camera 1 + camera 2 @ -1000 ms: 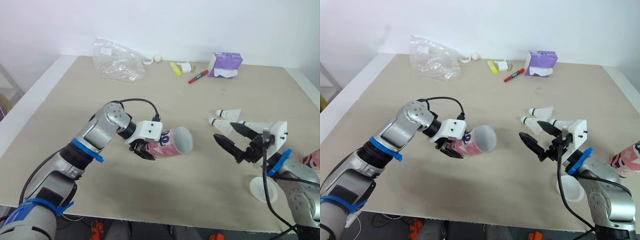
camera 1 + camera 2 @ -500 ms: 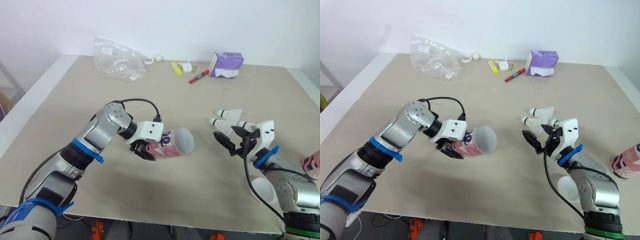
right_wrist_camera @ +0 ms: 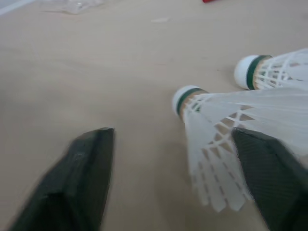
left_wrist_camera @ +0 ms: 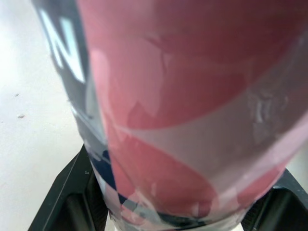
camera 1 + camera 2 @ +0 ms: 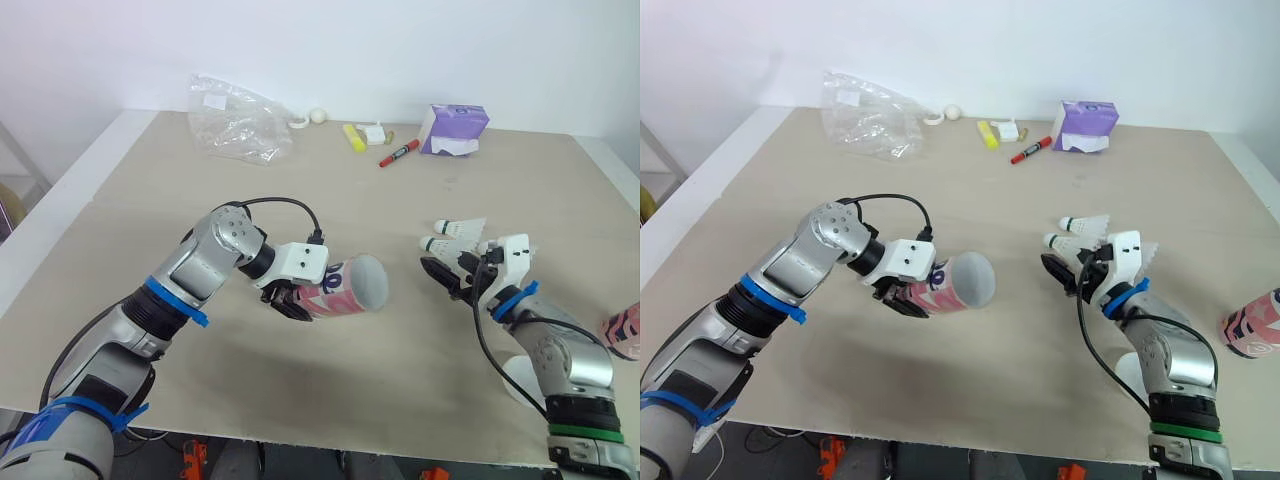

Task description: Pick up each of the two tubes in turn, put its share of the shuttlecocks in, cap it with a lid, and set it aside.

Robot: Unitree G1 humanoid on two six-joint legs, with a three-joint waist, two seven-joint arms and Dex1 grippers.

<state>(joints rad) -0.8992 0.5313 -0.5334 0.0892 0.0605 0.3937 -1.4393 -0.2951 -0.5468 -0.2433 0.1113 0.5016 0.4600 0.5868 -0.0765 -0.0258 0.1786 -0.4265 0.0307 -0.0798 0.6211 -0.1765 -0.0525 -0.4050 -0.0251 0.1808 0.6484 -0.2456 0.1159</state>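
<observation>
The tube (image 5: pixel 345 288) sits left of two shuttlecocks (image 5: pixel 458 229), with the right claw (image 5: pixel 452 270) just before them.

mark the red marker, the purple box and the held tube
red marker (image 5: pixel 398 153), left eye view, middle of barrel
purple box (image 5: pixel 455 124), left eye view, top face
tube (image 5: pixel 335 291), left eye view, pink side wall

The right tool (image 3: pixel 172 134) is spread wide, its two black fingers (image 3: pixel 82 178) well apart over the pale beige surface (image 3: pixel 96 72). A shuttlecock (image 3: pixel 216 134) lies on its side in the gap. Its white cork has a green band and points away from the camera, and its feather skirt runs back against one finger, which covers part of it. The other finger is well clear of it. A second shuttlecock (image 3: pixel 269 72) with the same green-banded cork lies just beyond the first, close beside it.
</observation>
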